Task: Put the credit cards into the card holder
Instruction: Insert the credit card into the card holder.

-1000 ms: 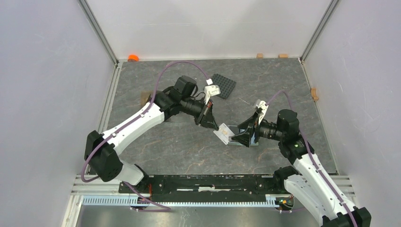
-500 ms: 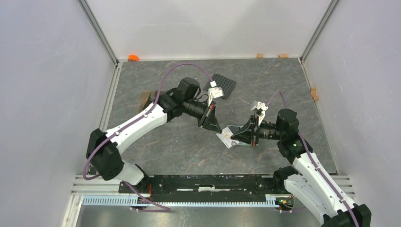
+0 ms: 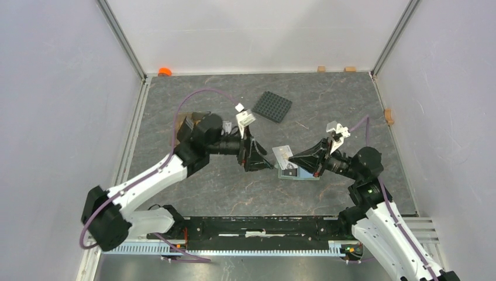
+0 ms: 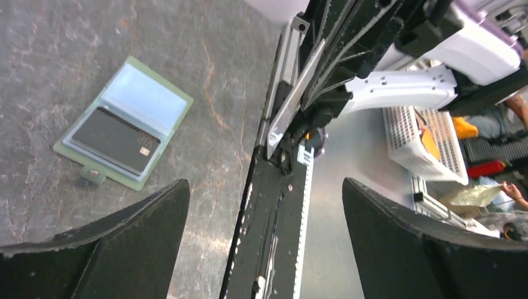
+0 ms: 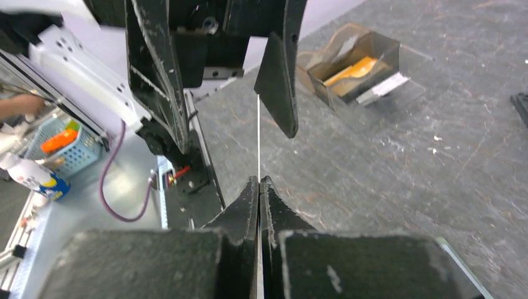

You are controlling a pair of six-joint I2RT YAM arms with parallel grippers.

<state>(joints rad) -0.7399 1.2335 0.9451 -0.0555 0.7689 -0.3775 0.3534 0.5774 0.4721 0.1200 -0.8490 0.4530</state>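
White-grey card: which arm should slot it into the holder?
Right. The right gripper is shut on the thin white-grey plastic card, near the open sage-green folding card holder; the left gripper is open and empty.

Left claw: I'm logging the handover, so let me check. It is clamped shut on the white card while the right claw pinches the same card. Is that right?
Not quite. The left claw is open, with its fingers spread wide, as the left wrist view shows. The rest holds: the right claw does pinch the white card.
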